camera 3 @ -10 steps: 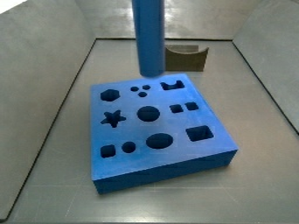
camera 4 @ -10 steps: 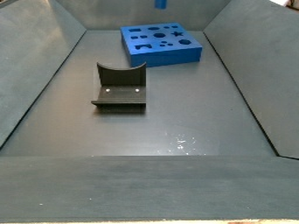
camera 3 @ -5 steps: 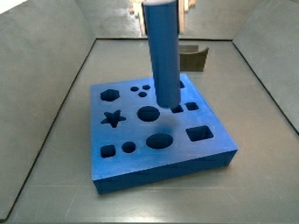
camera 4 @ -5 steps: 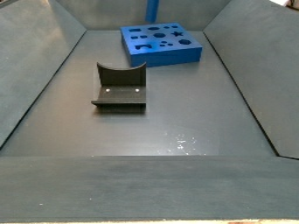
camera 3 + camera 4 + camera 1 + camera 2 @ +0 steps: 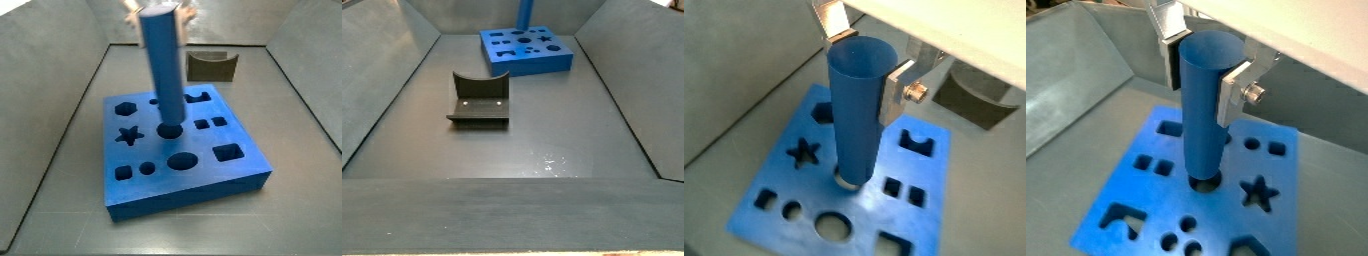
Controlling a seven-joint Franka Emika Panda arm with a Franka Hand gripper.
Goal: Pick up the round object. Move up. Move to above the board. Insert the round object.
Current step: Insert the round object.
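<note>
The round object, a tall blue peg point(image 5: 163, 70), stands upright with its lower end at the mouth of a round hole in the middle of the blue board point(image 5: 234, 180). My gripper point(image 5: 863, 57) is shut on the peg's top; one silver finger point(image 5: 901, 88) presses its side. The peg point(image 5: 1204, 105) and the board point(image 5: 1146, 200) show in both wrist views. In a side view the peg point(image 5: 525, 22) rises from the board point(image 5: 556, 62) at the far end. The gripper's top is blurred in a side view point(image 5: 160, 8).
A dark olive notched block point(image 5: 213, 67) stands behind the board, and shows on the bin floor in a side view point(image 5: 478, 100). Grey bin walls point(image 5: 54, 110) slope up on both sides. The board point(image 5: 764, 215) has star, hexagon, square and round holes.
The peg has come down from above the board's middle until its lower end reaches the central round hole.
</note>
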